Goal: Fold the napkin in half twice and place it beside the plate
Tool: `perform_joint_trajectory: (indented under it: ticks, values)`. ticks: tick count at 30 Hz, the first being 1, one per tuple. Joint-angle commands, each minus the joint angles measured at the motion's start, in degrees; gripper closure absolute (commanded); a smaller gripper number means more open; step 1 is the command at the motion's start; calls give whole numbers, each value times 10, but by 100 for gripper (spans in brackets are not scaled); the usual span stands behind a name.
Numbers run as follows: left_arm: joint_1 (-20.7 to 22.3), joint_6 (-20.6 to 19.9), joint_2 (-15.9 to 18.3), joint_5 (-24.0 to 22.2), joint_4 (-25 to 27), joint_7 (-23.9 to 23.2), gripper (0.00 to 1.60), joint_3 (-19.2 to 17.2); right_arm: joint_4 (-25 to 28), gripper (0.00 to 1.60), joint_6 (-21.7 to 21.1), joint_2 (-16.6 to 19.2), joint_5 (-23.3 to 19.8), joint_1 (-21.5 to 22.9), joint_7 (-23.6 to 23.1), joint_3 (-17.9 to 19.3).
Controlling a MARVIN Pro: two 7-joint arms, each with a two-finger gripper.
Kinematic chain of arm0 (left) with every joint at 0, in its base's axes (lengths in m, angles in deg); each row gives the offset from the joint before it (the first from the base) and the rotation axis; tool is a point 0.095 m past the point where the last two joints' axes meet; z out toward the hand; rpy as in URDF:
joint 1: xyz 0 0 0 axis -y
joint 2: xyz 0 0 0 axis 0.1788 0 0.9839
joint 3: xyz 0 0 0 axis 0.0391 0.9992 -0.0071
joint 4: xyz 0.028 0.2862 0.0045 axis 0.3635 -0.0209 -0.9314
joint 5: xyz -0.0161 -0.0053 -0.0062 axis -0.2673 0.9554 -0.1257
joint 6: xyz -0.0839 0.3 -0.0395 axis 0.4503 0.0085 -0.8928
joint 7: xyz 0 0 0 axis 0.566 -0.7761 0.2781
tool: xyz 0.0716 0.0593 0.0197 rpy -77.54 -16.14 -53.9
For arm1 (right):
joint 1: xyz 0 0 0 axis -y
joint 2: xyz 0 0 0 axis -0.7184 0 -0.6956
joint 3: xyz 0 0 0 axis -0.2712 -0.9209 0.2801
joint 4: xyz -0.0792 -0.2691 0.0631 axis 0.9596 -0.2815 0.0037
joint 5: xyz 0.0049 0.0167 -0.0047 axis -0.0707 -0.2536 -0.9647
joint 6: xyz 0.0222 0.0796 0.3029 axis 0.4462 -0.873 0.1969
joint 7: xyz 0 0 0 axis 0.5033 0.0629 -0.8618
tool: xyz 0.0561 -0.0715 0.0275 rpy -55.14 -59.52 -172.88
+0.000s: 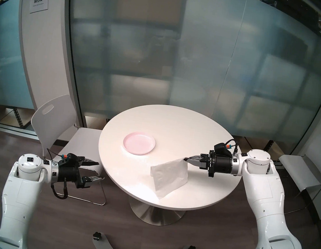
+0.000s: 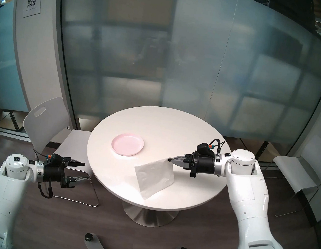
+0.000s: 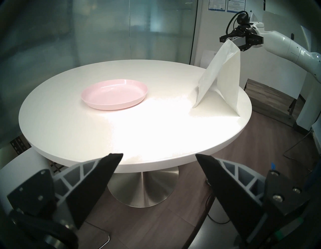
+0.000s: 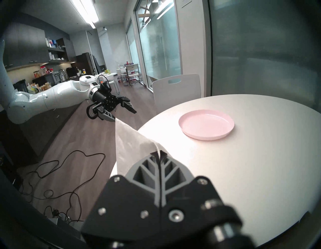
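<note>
Round white table carries the small pale pink plate; right gripper pinches one corner of the thin white paper napkin; left gripper is spread, empty; the limp sheet could tear or slip free, or drag off the near edge.

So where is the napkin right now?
In the head views the napkin is at the middle of the round table's near part, nearer than the pink plate. The right gripper pinches one corner up; its lower edge rests on the table.

Our two glossy white jointed arms, black wrist cylinders, black grippers — left gripper, right gripper — with grey ribbed fingers, silver screws, orange-and-teal cable connectors, looping black cables.
</note>
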Motion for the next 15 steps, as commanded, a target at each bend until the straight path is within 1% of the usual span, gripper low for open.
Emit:
perform_joint_trajectory:
  ticks: [1,3,5,8,10,11,12,15]
  values:
    - [8,1,1,-1,0,-2,0,3,50,160,-67,4,-43,-10,-2,17]
    - [8,2,1,0,0,-2,0,4,61,160,-86,4,-52,-15,-2,21]
    - [9,2,1,0,-1,-3,0,5,68,160,-105,6,-76,-20,-2,22]
    - [9,2,2,0,-1,-4,0,6,85,160,-112,14,-82,-27,7,21]
    - [10,3,2,0,-1,-5,0,7,98,160,-116,25,-96,-35,16,19]
    - [10,3,2,0,-1,-5,0,7,109,160,-119,30,-106,-41,30,18]
    - [10,3,2,0,-1,-5,0,7,116,160,-119,36,-107,-45,31,18]
    - [10,3,1,1,-1,-6,0,9,132,160,-122,51,-118,-58,41,25]
